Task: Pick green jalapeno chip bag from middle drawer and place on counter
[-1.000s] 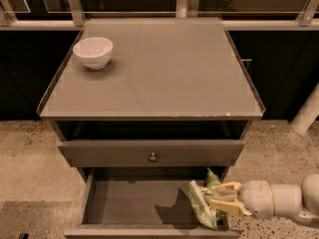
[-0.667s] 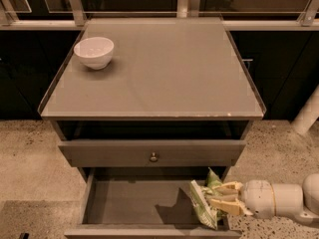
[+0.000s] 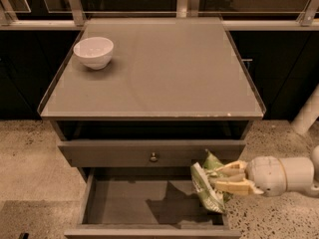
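Note:
The green jalapeno chip bag (image 3: 205, 185) is crinkled and light green, held upright over the right end of the open middle drawer (image 3: 124, 203). My gripper (image 3: 223, 179) reaches in from the right and is shut on the bag, its pale fingers (image 3: 230, 186) pinching the bag's right side. The bag hangs a little above the drawer floor, in front of the closed drawer front with the round knob (image 3: 153, 157). The counter (image 3: 164, 68) is the grey glossy top above.
A white bowl (image 3: 93, 52) stands at the counter's back left. Metal rail posts (image 3: 75, 4) run behind the counter. Speckled stone floor (image 3: 30, 163) lies on both sides of the cabinet. A white post (image 3: 306, 111) stands at the right.
The bag and my gripper have risen over the drawer's right end; the view has not shifted.

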Controlling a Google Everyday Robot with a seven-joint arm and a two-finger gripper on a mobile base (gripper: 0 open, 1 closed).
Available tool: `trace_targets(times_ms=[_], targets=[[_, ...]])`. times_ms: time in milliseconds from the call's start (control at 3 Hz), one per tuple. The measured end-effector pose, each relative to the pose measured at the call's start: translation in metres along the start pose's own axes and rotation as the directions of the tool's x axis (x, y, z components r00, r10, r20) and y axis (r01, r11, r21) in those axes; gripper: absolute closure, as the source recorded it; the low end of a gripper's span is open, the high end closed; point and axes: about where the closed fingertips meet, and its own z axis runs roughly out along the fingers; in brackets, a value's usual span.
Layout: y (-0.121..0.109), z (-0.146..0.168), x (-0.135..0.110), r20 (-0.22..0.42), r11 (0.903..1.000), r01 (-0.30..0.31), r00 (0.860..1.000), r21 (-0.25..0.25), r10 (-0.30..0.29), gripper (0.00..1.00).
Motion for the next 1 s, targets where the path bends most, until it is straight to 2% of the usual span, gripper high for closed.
trace_targets(times_ms=[333, 667, 1000], targets=[[-0.001, -0.009, -0.056, 0.005, 0.9968, 0.056, 0.998, -0.058, -0.056, 1.00], [0.001, -0.019, -0.112, 0.008, 0.9902, 0.120, 0.993, -0.071, -0.120, 1.00], [0.013, -0.021, -0.152, 0.027, 0.9727, 0.205, 0.979, -0.109, -0.203, 1.00]])
